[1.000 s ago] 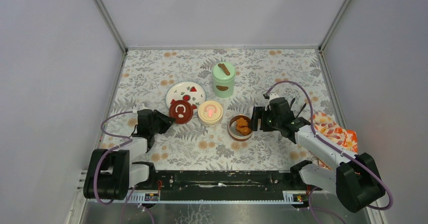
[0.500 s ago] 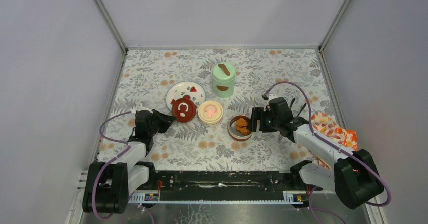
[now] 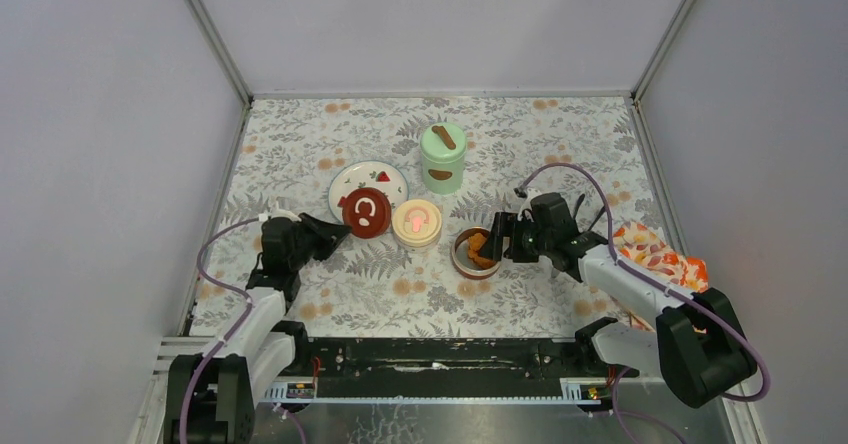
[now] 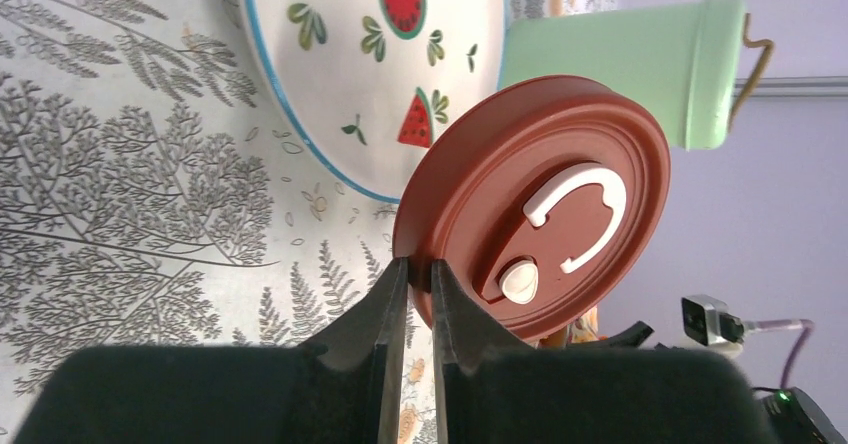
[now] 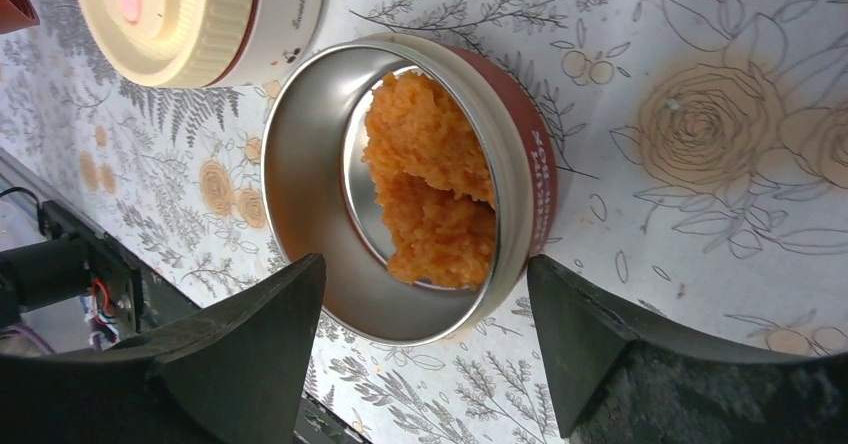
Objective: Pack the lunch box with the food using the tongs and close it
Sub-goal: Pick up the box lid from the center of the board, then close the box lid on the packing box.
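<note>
Open steel bowl (image 5: 300, 184): round and shallow, brushed metal inside, with a dark-red lettered band around the outer wall. It is set on the fern-and-flower printed tablecloth (image 3: 400, 294), right of centre. Orange fried chunks (image 5: 430, 174), rough and crumbly, are heaped to one side of it; the rest of the floor is bare metal.

Right gripper (image 5: 425, 264): jaws are held wide apart and straddle the bowl, with one dark finger at each side of the rim. Nothing is gripped. Whether either finger touches the wall cannot be told.

Dark-red lid (image 4: 540, 209): a smooth round plastic disc with a raised rim, a white C-shaped bail and a small white button on its top face. It is pinched at the edge between the closed fingers of the left gripper (image 4: 418, 264). It is held over the near edge of the plate (image 4: 330, 94), well apart from the open bowl.

Between lid and open bowl, a cream-lidded bowl (image 3: 417, 222) is noted. Its lid is ribbed at the edge and carries a pink mark, and it stands just beside the open bowl on the left.

The plate is flat and white, with a blue rim and watermelon-slice prints. A mint-green jar (image 3: 443, 158), cylindrical and closed by a green lid with a brown handle, stands behind the plate toward the far side. An orange-and-white patterned cloth (image 3: 660, 259) lies at the right edge of the table, beside the right arm.
</note>
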Tool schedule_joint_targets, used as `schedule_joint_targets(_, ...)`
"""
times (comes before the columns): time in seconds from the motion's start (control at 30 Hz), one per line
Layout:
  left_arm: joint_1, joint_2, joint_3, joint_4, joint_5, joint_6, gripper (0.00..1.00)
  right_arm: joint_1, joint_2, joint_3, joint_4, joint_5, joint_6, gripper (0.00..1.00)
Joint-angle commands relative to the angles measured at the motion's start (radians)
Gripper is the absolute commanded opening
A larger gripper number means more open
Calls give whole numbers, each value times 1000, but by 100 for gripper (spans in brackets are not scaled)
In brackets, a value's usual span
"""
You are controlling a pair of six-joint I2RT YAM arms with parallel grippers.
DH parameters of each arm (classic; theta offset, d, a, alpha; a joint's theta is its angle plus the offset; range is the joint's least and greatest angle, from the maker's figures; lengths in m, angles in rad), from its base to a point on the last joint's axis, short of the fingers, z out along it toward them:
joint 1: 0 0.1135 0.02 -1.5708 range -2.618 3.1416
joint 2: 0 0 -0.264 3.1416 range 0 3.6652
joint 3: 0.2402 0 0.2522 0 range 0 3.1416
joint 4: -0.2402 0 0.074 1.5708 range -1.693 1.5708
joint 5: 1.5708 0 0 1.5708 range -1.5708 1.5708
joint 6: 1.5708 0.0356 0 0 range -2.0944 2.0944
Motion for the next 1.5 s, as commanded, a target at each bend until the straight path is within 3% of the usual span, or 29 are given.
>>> schedule_joint_targets(0.0,1,-53,43,-49,53,-22,0,6,22,-5,118,-80,46,81)
schedule_joint_targets(0.27,-39,-98,59,-73,94,-60,0,38,10,-7,180,-121,71,82)
schedule_joint_targets(0.47,-116,-108,112,-146,51,-62,0,40,-101,35,26,21,13,82)
schedule_joint_targets(0.73,-249,-94,147,-140,-21,-109,0,40,-212,118,-17,-46,21,83)
schedule_joint_targets(1.1,-533,77,235,-21,-172,-163,0,40,-140,167,67,-136,138,82)
schedule_joint_targets(1.47,-689,276,340,6,-254,-152,0,40,-191,90,51,-22,152,82)
